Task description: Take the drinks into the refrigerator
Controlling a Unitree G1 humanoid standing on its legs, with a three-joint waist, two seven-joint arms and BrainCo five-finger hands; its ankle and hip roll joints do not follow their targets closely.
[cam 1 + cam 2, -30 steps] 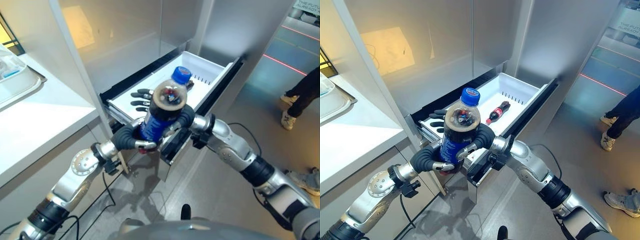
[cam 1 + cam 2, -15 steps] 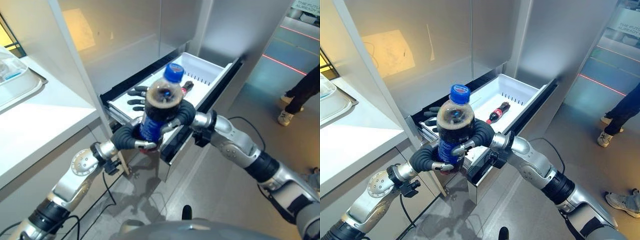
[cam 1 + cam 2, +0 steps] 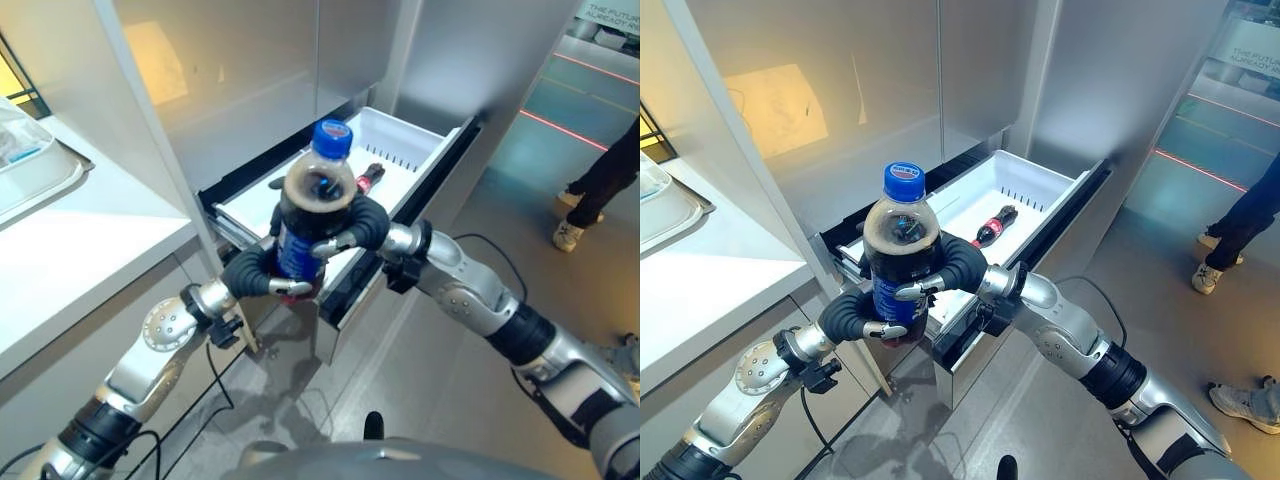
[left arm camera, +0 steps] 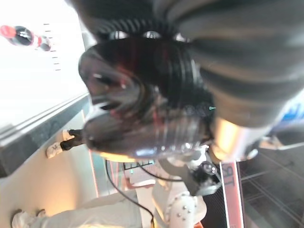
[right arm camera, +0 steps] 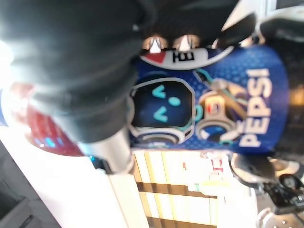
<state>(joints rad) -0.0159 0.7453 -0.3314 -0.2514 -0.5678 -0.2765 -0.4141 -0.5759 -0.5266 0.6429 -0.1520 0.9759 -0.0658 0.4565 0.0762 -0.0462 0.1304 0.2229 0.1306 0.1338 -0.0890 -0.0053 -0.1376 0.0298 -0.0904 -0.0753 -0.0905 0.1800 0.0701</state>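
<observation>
We look down from the robot's head at a large cola bottle (image 3: 898,262) with a blue cap and blue label, held upright between both robot hands just in front of an open refrigerator drawer (image 3: 1040,180). The left robot hand (image 3: 855,315) grasps the bottle low on its body, its dark ribbed cover wrapped around the near side and a silver finger curled across the label. The right robot hand (image 3: 955,268) grasps the same bottle from the opposite side, a little higher, with its fingers (image 3: 908,291) curled across the label.

In the left wrist view we see the bottle's dark rounded base (image 4: 142,104) close up against that hand's ribbed cover. In the right wrist view we see the blue label (image 5: 209,99) pressed against that hand.

The drawer is a white plastic bin pulled out from the steel-fronted refrigerator (image 3: 1120,90). Inside it, towards the far side, a small cola bottle (image 3: 994,223) with a red label lies on its side, well apart from the held bottle.

To the robot's left there is a white desk (image 3: 710,290), with the edge of a clear tray (image 3: 660,215) on it. On the floor to the right, a person's dark trouser leg and a pale shoe (image 3: 1206,276) show.
</observation>
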